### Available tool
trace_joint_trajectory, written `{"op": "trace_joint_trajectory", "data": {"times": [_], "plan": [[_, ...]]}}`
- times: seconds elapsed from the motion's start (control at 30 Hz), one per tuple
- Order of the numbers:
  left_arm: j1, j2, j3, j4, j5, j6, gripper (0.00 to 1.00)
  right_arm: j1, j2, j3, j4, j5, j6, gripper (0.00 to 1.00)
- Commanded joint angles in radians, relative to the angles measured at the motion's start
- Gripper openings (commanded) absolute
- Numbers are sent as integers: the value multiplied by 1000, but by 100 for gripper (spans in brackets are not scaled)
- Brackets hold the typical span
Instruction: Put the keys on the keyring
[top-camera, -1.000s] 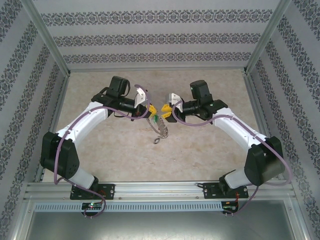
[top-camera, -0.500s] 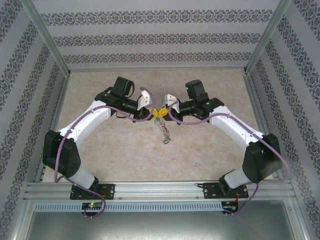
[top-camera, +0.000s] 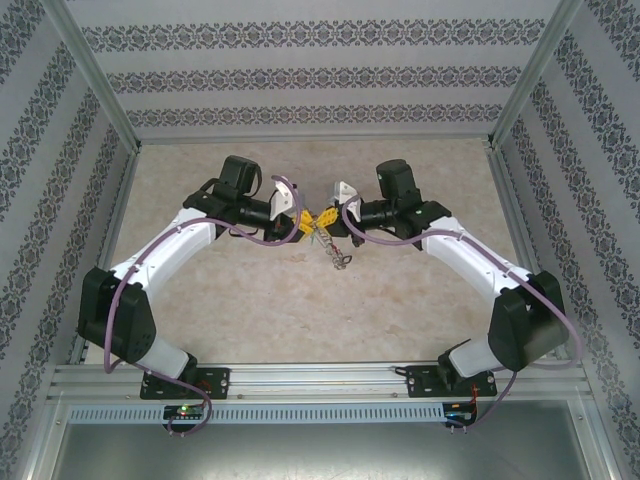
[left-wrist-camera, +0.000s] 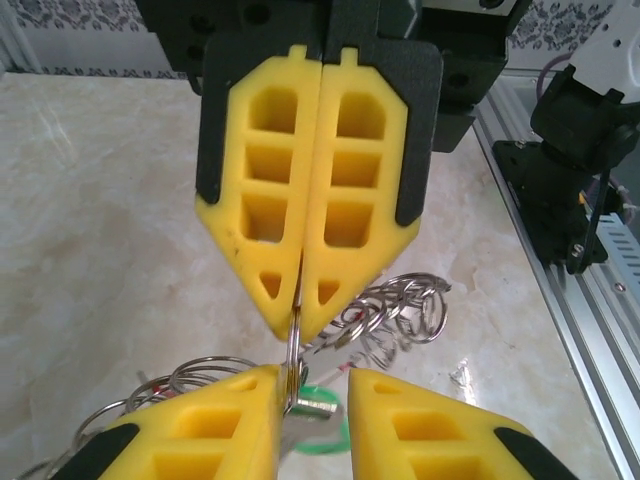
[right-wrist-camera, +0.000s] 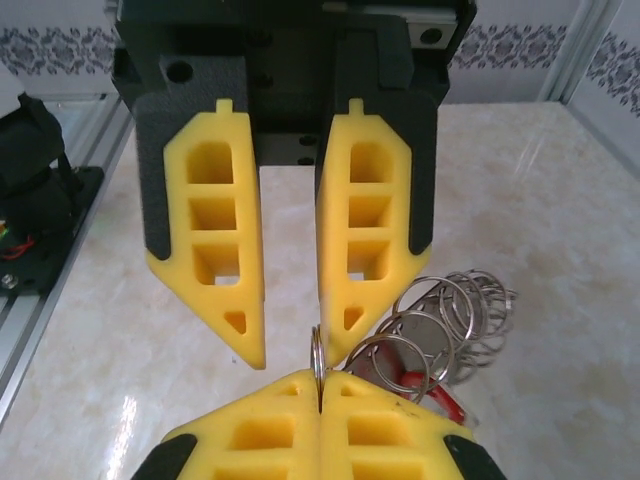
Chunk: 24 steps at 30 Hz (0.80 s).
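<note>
Two arms (top-camera: 170, 245) are meeting tip to tip over the middle of the table (top-camera: 250, 310), so two hands are facing each other there. The right hand (right-wrist-camera: 318, 380) is pressing its two yellow pads (left-wrist-camera: 350, 190) flat together and pinching one thin metal ring (right-wrist-camera: 316, 350) edge-on at their tips. The left hand (right-wrist-camera: 292, 350) is standing narrowly parted, with a slim gap between its two pads (right-wrist-camera: 215, 250). That same ring is passing just beside the inner edge of one pad, and whether it is touching cannot be told.

One keyring (top-camera: 338, 255) is hanging from the pinch and trailing toward the near right. Whether its low end is reaching the table cannot be told. It is showing as a bunch of overlapping wire loops (right-wrist-camera: 450, 305), too tangled to count. One patch of red plastic, a key (right-wrist-camera: 418, 384), is peeking out among them, and the loops are hiding whether a second is lying behind it. One blurred green piece (left-wrist-camera: 325, 440) is showing below the left hand's gap.

Two purple cables (top-camera: 115, 310) are looping along the arms. Patterned walls (top-camera: 320, 75) are closing in three sides, and an aluminium rail (top-camera: 320, 378) is running along the near edge.
</note>
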<state>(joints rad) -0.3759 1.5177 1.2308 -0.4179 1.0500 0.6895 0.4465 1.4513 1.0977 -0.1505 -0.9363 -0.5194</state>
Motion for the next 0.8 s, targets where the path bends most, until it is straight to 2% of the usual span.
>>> {"op": "trace_joint_trajectory", "data": {"times": [0.0, 0.47, 0.67, 0.77], "plan": [[16, -23, -23, 63, 44, -37, 24, -11, -44, -19, 162, -79, 83, 0], [46, -27, -50, 228, 82, -176, 25, 13, -37, -23, 201, -70, 110, 0], [55, -35, -55, 252, 108, -194, 25, 17, -26, -10, 198, -67, 108, 0], [55, -33, -57, 250, 125, -193, 12, 18, -26, -10, 200, -64, 107, 0]]}}
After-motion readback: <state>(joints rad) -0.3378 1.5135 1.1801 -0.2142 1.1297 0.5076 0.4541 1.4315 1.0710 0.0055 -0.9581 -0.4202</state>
